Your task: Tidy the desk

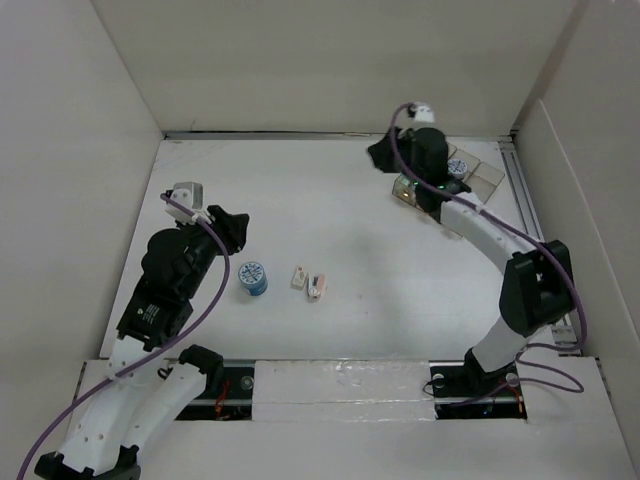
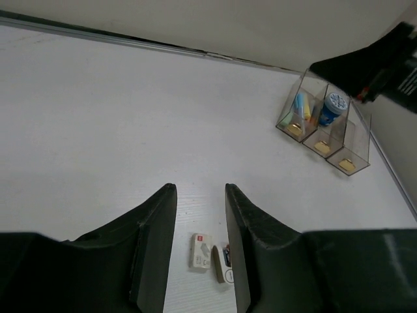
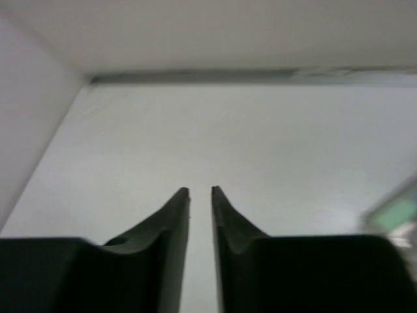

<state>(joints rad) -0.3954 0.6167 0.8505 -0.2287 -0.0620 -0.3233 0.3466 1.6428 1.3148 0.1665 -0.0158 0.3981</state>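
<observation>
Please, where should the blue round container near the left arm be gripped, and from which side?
Grip the blue round container across its curved side wall, coming straight down from above. It stands upright on the desk with its round top facing up, so two opposite sides are free for the fingers. The nearest small white block lies apart from it and should not get in the way.

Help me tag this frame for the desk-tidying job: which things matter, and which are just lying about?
Part of the job:
desk
blue spool
white eraser
small labelled piece beside it
clear three-compartment organizer

Just there:
beige wall panels
metal rail
</observation>
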